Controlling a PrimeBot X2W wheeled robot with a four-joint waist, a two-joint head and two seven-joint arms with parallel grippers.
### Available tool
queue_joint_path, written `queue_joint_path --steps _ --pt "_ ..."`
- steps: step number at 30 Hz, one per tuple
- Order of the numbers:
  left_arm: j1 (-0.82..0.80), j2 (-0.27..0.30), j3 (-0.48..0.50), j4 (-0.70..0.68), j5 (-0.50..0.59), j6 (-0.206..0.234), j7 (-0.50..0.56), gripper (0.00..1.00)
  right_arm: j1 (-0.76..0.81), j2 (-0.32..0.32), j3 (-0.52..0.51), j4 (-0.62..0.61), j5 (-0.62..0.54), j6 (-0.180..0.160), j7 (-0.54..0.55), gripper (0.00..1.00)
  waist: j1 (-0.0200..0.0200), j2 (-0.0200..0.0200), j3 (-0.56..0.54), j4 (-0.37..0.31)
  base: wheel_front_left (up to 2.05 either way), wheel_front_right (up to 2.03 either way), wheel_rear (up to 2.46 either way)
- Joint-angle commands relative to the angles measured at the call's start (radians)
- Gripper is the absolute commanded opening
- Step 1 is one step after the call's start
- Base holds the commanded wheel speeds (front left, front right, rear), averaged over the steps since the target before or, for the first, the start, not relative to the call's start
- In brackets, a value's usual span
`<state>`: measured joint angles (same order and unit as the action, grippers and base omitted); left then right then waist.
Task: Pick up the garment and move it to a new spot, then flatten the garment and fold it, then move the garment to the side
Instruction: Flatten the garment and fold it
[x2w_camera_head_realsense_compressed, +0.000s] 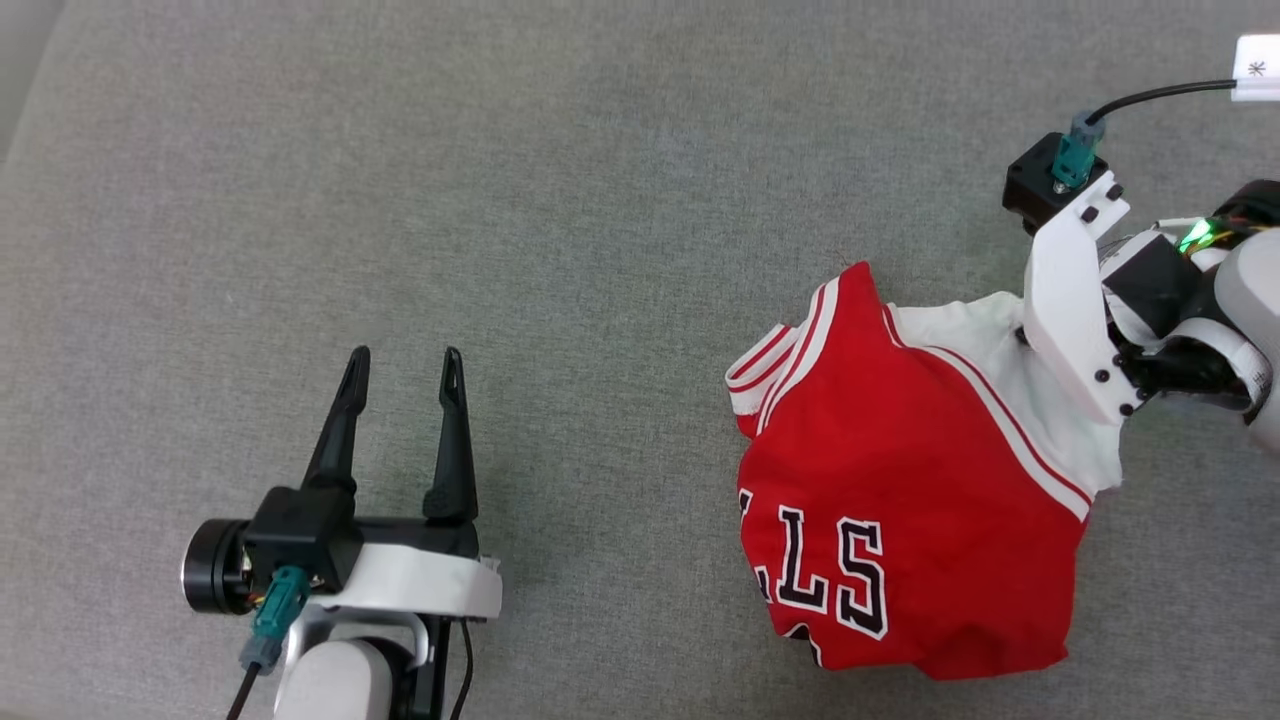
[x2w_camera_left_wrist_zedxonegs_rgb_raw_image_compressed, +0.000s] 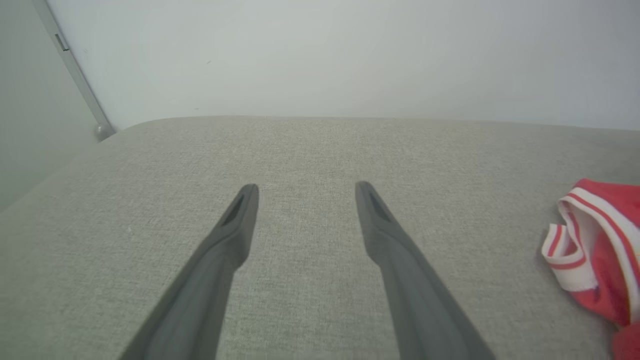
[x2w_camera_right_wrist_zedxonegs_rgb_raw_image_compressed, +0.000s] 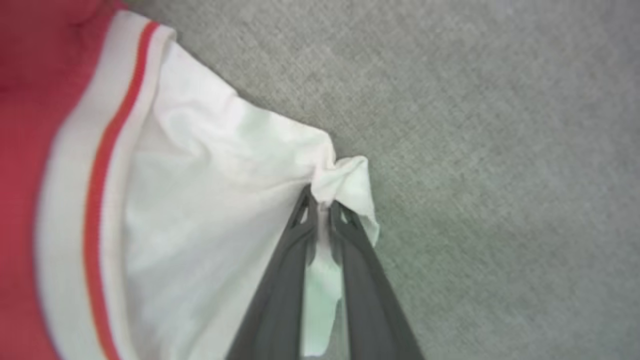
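Held left gripper (x2w_camera_head_realsense_compressed: 405, 356) idle, fingers parted and empty, above grey woven fabric surface (x2w_camera_head_realsense_compressed: 600, 150); pinched white sleeve (x2w_camera_right_wrist_zedxonegs_rgb_raw_image_compressed: 200, 210) of crumpled red jersey-style T-shirt (x2w_camera_head_realsense_compressed: 900, 500), heaped at right, in clenched fingers of right gripper (x2w_camera_right_wrist_zedxonegs_rgb_raw_image_compressed: 322, 202); seemingly just pickup begun, with moving, flattening, folding remaining.

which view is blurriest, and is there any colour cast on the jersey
Right wrist view is softest: the jersey pinched in the right gripper is blurred, its white sleeve tinged green. Head view is sharp, evenly lit. Left wrist view: left gripper fairly sharp, no glare.
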<state>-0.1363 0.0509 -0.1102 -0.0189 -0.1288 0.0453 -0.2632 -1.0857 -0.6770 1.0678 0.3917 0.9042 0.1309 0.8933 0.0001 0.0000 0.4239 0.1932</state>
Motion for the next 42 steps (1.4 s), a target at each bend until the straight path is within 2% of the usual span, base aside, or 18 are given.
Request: queue_joint_path --steps 1,6,11,16,20,24,32,33,34,42 --pt "0.01 -0.001 0.002 0.004 0.0 0.005 -0.002 1.0 0.033 0.009 0.011 0.011 0.012 0.0 -0.013 0.0 -0.0001 0.0 -0.023 -0.007 0.0 0.0 0.0" --pt "0.049 -0.001 0.009 0.015 0.012 0.008 -0.002 1.0 0.019 -0.058 -0.035 -0.051 0.051 0.0 -0.149 0.0 -0.0001 0.0 -0.111 -0.025 0.0 0.0 0.0" --pt "0.104 -0.001 0.022 0.016 0.019 0.01 -0.002 1.0 0.077 -0.182 -0.062 -0.158 0.102 0.0 -0.232 0.0 -0.0001 0.0 -0.19 -0.062 0.0 0.0 0.0" --pt "0.143 -0.001 0.033 0.008 0.023 0.008 -0.002 1.0 0.208 -0.316 -0.123 -0.218 0.161 0.0 -0.274 0.0 -0.0001 0.0 -0.227 -0.099 0.0 0.0 0.0" --pt "0.153 -0.001 0.038 0.008 0.022 0.005 -0.002 1.0 0.354 -0.395 -0.161 -0.199 0.201 0.0 -0.294 0.0 -0.0001 0.0 -0.236 -0.114 0.0 0.0 0.0" --pt "0.153 -0.001 0.037 0.012 0.026 -0.001 -0.002 1.0 0.504 -0.412 -0.19 -0.119 0.233 0.0 -0.321 0.0 -0.0001 0.0 -0.235 -0.119 0.0 0.0 0.0" --pt "0.139 -0.001 0.042 0.026 0.031 -0.01 -0.002 1.0 0.688 -0.305 -0.234 0.086 0.244 0.0 -0.396 0.0 -0.0001 0.0 -0.235 -0.112 0.0 0.0 0.0" --pt "0.141 -0.001 0.045 0.028 0.032 -0.01 -0.002 1.0 0.688 -0.291 -0.248 0.098 0.239 -0.001 -0.412 0.45 -0.0001 0.0 -0.238 -0.114 0.0 0.0 0.0" --pt "0.145 -0.001 0.046 0.03 0.033 -0.01 -0.002 1.0 0.681 -0.282 -0.263 0.102 0.227 -0.001 -0.436 1.0 -0.0001 0.0 -0.243 -0.117 0.0 0.0 0.0" --pt "0.162 -0.001 0.064 0.038 0.042 -0.016 -0.002 1.0 0.597 -0.249 -0.411 0.046 0.041 0.0 -0.704 1.0 -0.0001 0.0 -0.286 -0.138 0.0 0.0 0.0"
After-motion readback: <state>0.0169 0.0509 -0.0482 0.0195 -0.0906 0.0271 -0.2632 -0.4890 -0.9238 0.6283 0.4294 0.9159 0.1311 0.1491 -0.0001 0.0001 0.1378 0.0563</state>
